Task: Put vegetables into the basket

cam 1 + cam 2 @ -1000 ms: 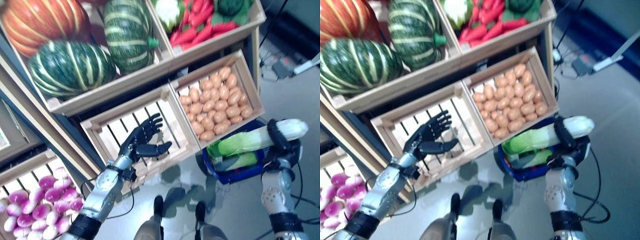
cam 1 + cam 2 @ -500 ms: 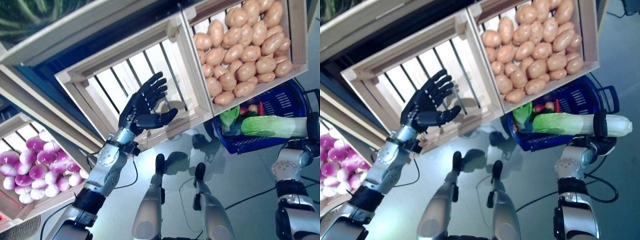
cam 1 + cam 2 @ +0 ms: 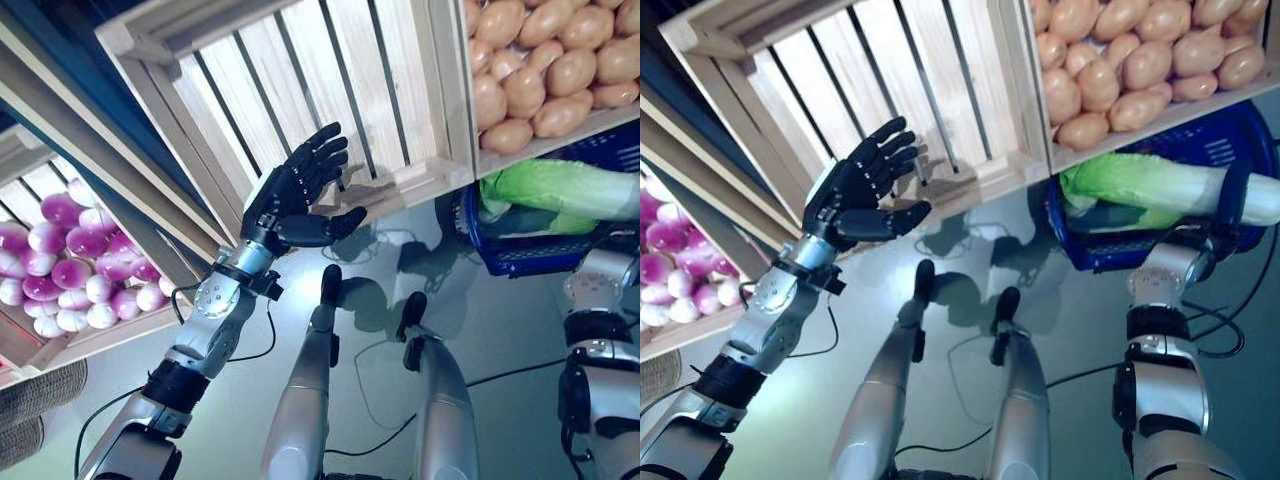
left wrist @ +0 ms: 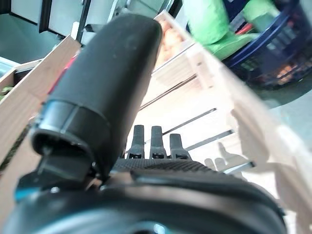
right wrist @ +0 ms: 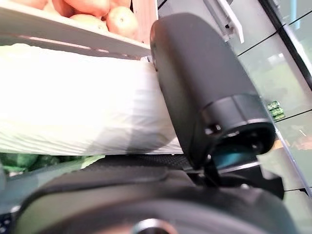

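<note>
1. The right hand (image 3: 1232,200) is curled round the white stalk end of a long cabbage (image 3: 1140,185), thumb across it, holding it level just over the blue basket (image 3: 1110,250).
2. The cabbage looks light but bulky: firm at the stalk, soft and floppy at its green leaves, so the stalk is probably the safest place to hold.
3. The left hand (image 3: 295,195) is spread and empty before an empty wooden crate (image 3: 300,90).
4. Potatoes (image 3: 1120,60) fill the farther crate.
</note>
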